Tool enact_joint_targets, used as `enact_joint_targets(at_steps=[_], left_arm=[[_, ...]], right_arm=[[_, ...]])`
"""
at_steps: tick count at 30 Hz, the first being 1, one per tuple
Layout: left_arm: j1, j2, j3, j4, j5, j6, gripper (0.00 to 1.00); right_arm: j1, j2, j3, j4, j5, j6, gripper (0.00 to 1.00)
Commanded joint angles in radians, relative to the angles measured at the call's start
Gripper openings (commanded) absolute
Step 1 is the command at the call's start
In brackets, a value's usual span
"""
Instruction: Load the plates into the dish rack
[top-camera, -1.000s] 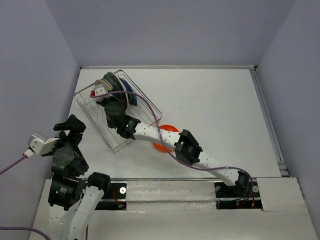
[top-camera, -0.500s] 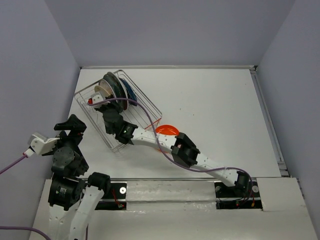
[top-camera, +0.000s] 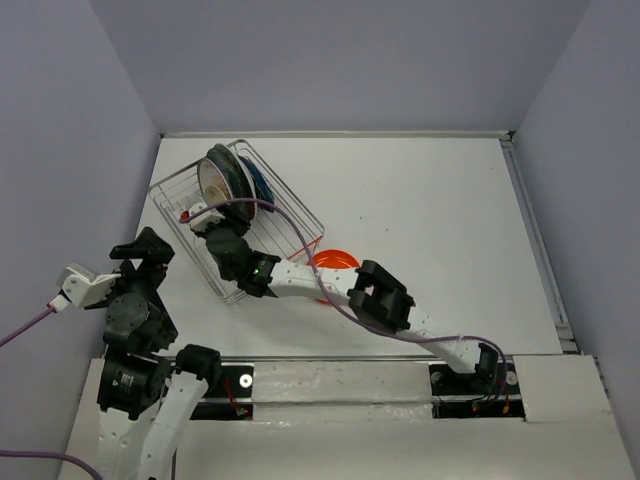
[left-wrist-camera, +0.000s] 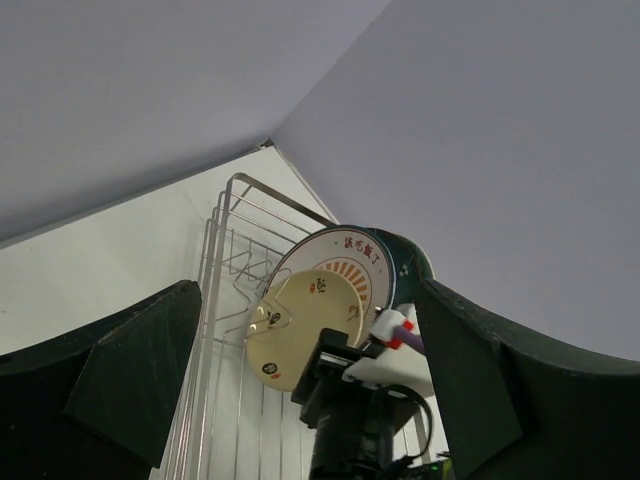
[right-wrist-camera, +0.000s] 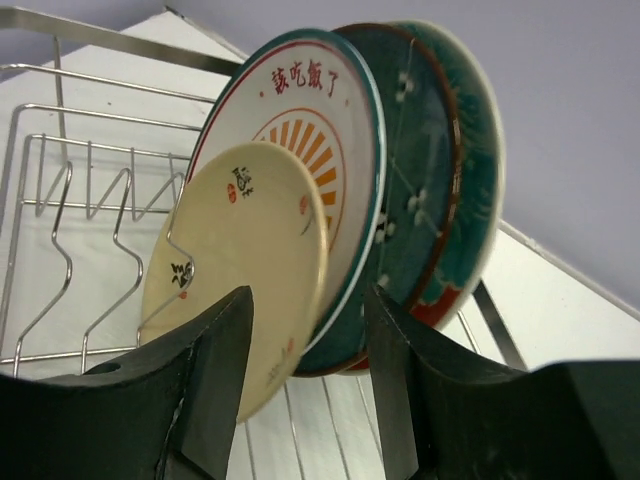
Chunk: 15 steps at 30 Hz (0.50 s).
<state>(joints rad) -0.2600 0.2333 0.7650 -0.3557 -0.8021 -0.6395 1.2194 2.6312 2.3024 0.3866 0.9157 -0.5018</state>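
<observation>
Our right gripper (right-wrist-camera: 308, 296) stands open, jaws either side of the cream plate (right-wrist-camera: 240, 260), which sits upright in the dish rack (right-wrist-camera: 100, 34). The orange plate (top-camera: 338, 259) lies flat on the table (top-camera: 430, 200), back toward our right arm's (top-camera: 382, 296) base.

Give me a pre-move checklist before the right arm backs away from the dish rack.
1. Right gripper open: ok, jaws stand apart.
2. Small cream plate on edge in the silver wire dish rack: ok, it stands in front of the white plate with orange emblem.
3. Cream plate's bottom edge seated between tines: cannot tell, the fingers hide it.
4. Left gripper out of the way: ok, open, left of the rack and apart from it.
5. Plain orange plate loaded: not ok, it lies on the white table, partly under the right arm.
</observation>
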Motion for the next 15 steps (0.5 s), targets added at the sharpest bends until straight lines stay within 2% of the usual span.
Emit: enact_joint_targets(at_steps=[1, 5, 6, 7, 9, 10, 11, 12, 13, 14, 15], left_arm=[[0.007, -0.006, -0.015, 0.076, -0.016, 0.020, 0.99], [0.007, -0.008, -0.029, 0.093, 0.009, 0.044, 0.99], [0.008, -0.006, -0.035, 0.104, 0.027, 0.061, 0.99], [0.007, -0.006, -0.036, 0.113, 0.037, 0.070, 0.99], [0.007, -0.008, -0.046, 0.123, 0.072, 0.090, 0.99], [0.005, -0.009, -0.046, 0.126, 0.087, 0.112, 0.99], [0.004, -0.012, -0.049, 0.129, 0.101, 0.124, 0.99], [0.004, -0.017, -0.052, 0.136, 0.128, 0.135, 0.99], [0.002, -0.018, -0.053, 0.141, 0.139, 0.144, 0.99], [0.001, -0.020, -0.055, 0.147, 0.150, 0.158, 0.99], [-0.001, -0.022, -0.058, 0.150, 0.162, 0.164, 0.99]], right_arm=[[0.008, -0.267, -0.139, 0.020, -0.040, 0.158, 0.55], [0.008, -0.457, -0.366, -0.020, -0.070, 0.230, 0.56], [-0.007, -0.561, -0.432, -0.058, -0.095, 0.303, 0.56], [-0.033, -0.617, -0.566, -0.090, -0.157, 0.416, 0.56], [-0.081, -0.727, -0.705, -0.217, -0.257, 0.561, 0.56], [-0.113, -0.837, -0.780, -0.256, -0.402, 0.625, 0.55], [-0.151, -0.887, -0.854, -0.293, -0.479, 0.748, 0.55], [-0.234, -0.937, -1.003, -0.342, -0.556, 0.803, 0.55], [-0.269, -0.985, -1.082, -0.356, -0.614, 0.842, 0.55], [-0.297, -1.078, -1.230, -0.368, -0.679, 0.899, 0.56], [-0.329, -1.124, -1.298, -0.403, -0.678, 0.920, 0.56]])
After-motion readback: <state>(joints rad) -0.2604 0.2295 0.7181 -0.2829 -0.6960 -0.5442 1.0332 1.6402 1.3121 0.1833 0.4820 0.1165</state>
